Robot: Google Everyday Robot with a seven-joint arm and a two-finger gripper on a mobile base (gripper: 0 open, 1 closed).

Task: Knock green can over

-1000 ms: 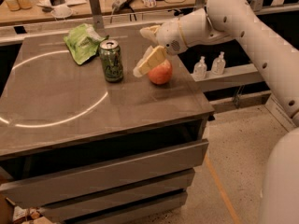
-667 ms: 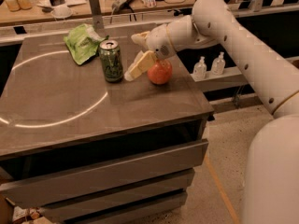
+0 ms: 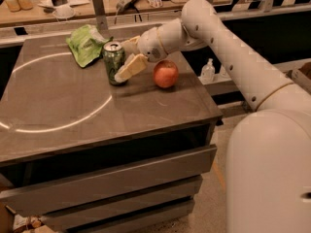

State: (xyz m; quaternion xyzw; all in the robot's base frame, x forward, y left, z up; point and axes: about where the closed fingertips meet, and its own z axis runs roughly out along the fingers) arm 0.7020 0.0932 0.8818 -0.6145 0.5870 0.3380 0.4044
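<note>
- A grey table (image 3: 73, 106) with drawer fronts (image 3: 121, 178) below it fills the left and middle of the view.
- The green can (image 3: 112, 62) stands upright near the back of the tabletop, a little left of centre, its silver top showing.
- A white robot arm (image 3: 233, 57) reaches in from the right and ends at the gripper (image 3: 123, 59), which sits right against the can's right side.
- The gripper's two pale fingers are spread apart. One finger (image 3: 130, 68) slants down across the can's lower right front and appears to touch it; the other lies behind the can's upper right edge. They are not clamped on the can.
- A red-orange apple (image 3: 165, 74) sits on the table just to the right of the gripper, apart from the can.
- A crumpled light green bag (image 3: 86, 43) lies just behind and to the left of the can.
- A pale curved line (image 3: 48, 128) sweeps across the tabletop in front of the can.
- Behind the table runs a wooden workbench (image 3: 73, 13) strewn with small clutter.
- A small clear bottle (image 3: 208, 72) stands on a lower ledge to the right of the table.
</note>
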